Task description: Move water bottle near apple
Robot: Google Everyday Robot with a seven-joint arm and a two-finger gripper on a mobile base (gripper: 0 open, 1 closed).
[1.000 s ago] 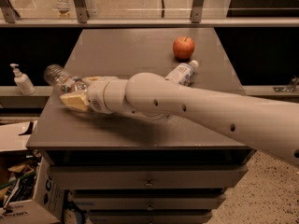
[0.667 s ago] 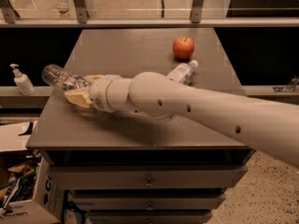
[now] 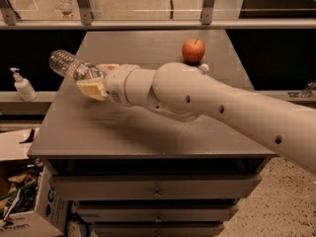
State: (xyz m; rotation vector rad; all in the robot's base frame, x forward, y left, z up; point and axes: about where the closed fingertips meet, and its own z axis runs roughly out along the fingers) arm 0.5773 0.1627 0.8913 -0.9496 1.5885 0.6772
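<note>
Camera view: I read the claw [image 3: 96,78] at the middle left of the frame. Its tan fingers [image 3: 91,89] are closed around the water bottle [image 3: 69,65]. The bottle is tilted, free end pointing to the upper left, over the left edge of the table [image 3: 148,132]. The apple [image 3: 193,51] rests on the table at upper centre, well apart from the bottle.

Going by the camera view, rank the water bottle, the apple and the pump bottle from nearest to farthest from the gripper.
1. Water bottle: held in the gripper, tilted above the left side of the table.
2. Pump bottle: off the table, to its left.
3. Apple: back right of the tabletop, beyond the arm.
</note>
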